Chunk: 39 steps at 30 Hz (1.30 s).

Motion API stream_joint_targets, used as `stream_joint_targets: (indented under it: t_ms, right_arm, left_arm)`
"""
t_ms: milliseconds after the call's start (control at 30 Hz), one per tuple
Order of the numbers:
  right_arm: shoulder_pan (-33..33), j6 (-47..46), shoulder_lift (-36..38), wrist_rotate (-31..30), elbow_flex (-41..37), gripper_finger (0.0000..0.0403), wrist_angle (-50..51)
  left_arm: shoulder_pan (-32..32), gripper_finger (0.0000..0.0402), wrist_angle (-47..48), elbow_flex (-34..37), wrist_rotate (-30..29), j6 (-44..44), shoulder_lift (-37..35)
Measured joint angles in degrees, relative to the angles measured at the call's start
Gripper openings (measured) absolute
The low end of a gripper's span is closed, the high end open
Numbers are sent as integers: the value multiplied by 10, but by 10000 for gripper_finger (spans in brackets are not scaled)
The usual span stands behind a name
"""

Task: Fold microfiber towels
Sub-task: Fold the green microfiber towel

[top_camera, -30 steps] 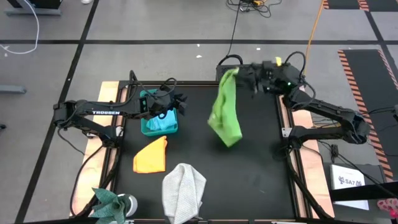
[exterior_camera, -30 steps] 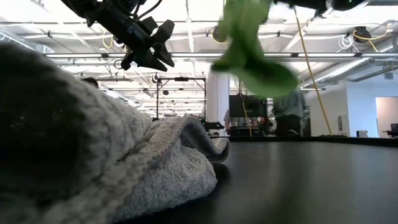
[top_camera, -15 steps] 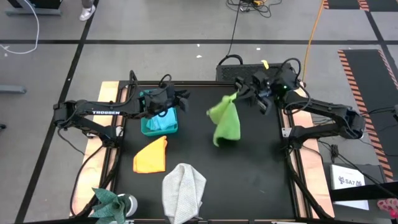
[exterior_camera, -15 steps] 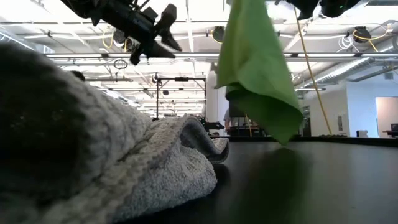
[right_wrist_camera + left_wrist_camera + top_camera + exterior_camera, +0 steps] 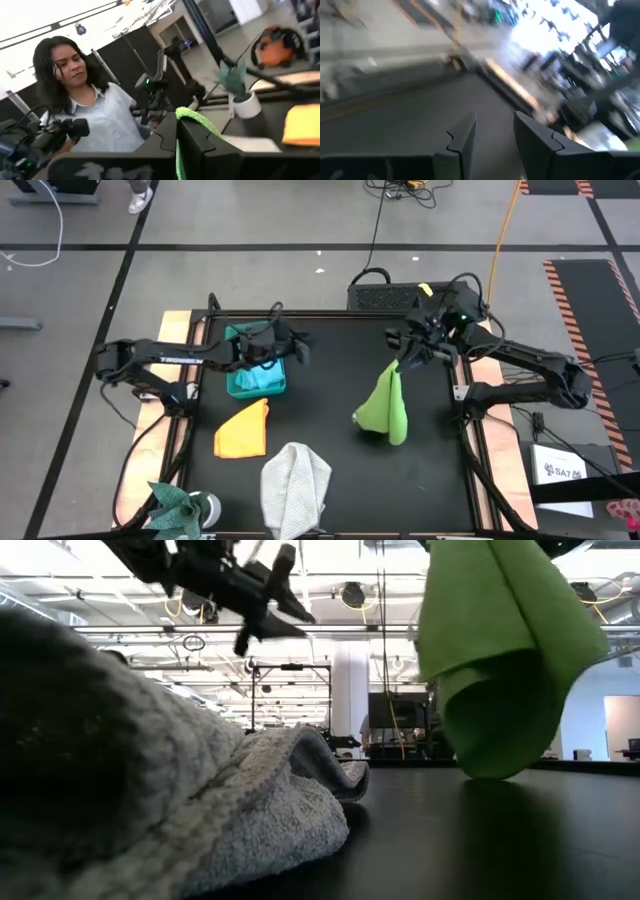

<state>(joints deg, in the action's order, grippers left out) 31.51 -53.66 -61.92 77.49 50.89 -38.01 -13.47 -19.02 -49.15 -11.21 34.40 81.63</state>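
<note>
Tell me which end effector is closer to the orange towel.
Left. The left end effector hovers just beyond the orange towel, by the teal bin; the right end effector is across the table, holding the green towel.

Light is bright and even, from ceiling strip lamps (image 5: 330, 630) seen in the low view, where they burn out to white. On the black table (image 5: 320, 470) shadows are faint in the high view. In the low view the grey towel (image 5: 150, 800) sits against the lens, a soft blur, while the green towel (image 5: 500, 650) is only slightly soft. The left wrist view is smeared throughout (motion blur), with window glare. The right wrist view is sharper, its backdrop overexposed
</note>
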Motion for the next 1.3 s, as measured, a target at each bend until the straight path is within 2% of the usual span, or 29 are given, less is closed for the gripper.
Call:
stream_joint_targets:
  t_ms: [133,300,400,533,600,767,833,967,1167,1300]
  right_arm:
    - [5,50,0,-78,0,0,2]
    - [29,99,-2,-199,0,0,33]
    - [41,111,-2,-245,0,0,39]
    - [50,112,-1,-245,0,0,35]
    - [50,103,-2,-226,0,0,27]
    - [49,73,7,-201,0,0,2]
    - [49,72,14,-201,0,0,1]
    - [50,74,24,-202,0,0,0]
    - [58,83,26,-203,0,0,1]
    - [72,88,21,-204,0,0,1]
  left_arm:
    - [6,131,-49,1,68,39,63]
    - [16,131,-149,1,73,45,114]
    - [16,131,-164,1,73,45,122]
    - [16,131,-144,1,72,33,122]
    - [16,131,-119,1,64,28,122]
    - [3,131,-28,1,-25,49,122]
    - [-5,131,-21,1,-23,54,122]
    - [-21,131,-28,1,41,54,122]
    - [-33,131,-64,1,207,70,122]
    - [-26,131,-77,1,249,81,122]
